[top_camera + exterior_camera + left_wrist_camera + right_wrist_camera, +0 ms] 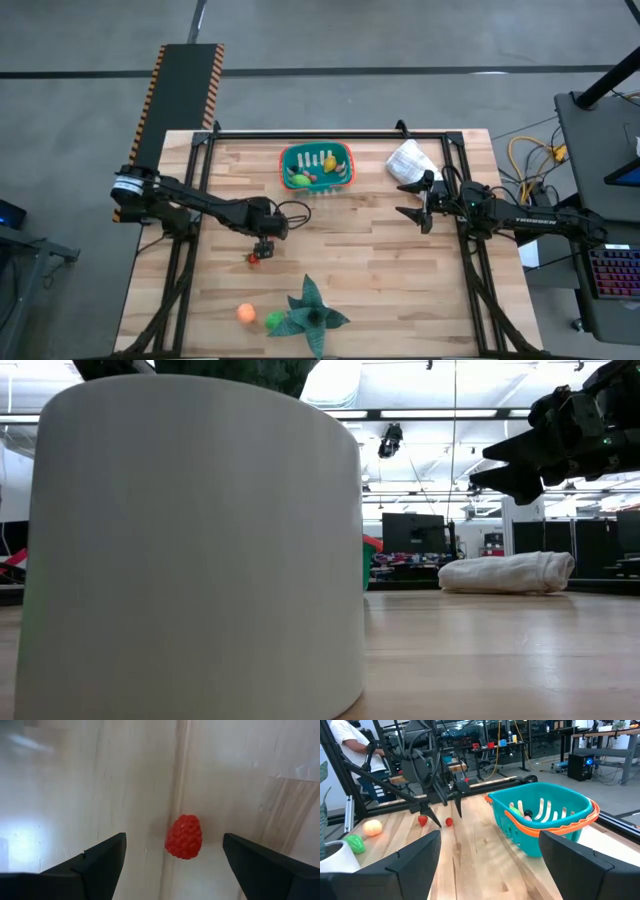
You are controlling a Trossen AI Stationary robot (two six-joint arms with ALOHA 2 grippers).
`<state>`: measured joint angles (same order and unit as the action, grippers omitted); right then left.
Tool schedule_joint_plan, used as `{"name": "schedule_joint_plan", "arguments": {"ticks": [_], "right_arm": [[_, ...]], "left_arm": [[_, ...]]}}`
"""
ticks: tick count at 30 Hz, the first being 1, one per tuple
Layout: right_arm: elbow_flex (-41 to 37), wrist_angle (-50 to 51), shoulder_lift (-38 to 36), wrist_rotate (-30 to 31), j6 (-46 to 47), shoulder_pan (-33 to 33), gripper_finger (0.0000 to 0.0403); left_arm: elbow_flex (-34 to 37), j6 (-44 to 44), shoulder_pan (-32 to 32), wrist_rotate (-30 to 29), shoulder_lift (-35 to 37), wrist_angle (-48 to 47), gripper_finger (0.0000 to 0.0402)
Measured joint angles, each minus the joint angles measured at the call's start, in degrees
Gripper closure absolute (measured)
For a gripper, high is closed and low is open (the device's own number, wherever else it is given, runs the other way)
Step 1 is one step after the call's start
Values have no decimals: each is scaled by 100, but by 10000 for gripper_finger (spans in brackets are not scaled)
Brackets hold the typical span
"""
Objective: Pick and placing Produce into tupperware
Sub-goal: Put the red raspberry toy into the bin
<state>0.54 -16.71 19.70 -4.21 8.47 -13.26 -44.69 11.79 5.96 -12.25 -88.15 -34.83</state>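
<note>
A red raspberry-like toy fruit (184, 836) lies on the wooden table, also visible in the high view (253, 259). My left gripper (174, 840) is open above it, pointing down, one finger on either side and neither touching. A second small red piece (422, 820) lies close beside it. The teal tub with the orange-red rim (317, 167) stands near the table's far edge and holds green and yellow pieces (517, 811). An orange piece (245, 313) and a green piece (274, 320) lie near the near edge. My right gripper (490, 837) is open, held above the table right of the tub (412, 200).
A dark green leafy star (312, 312) in a white pot (200, 550) stands by the near edge and fills most of the low view. A wrinkled white cloth (410, 160) lies right of the tub. A person (350, 740) stands beyond the table.
</note>
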Motion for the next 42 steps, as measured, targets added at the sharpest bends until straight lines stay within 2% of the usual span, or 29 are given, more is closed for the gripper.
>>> {"name": "schedule_joint_plan", "arguments": {"ticks": [12,25,42], "right_arm": [[0,-2,0,-2,-4,0,76],[0,-2,0,-2,-9,0,76],[0,-4,0,0,-9,-1,76]], "left_arm": [[9,-71,-11,113,16,39,88],[9,-68,-7,231,-10,73,186],[9,-327,-24,159,-13,50,269]]}}
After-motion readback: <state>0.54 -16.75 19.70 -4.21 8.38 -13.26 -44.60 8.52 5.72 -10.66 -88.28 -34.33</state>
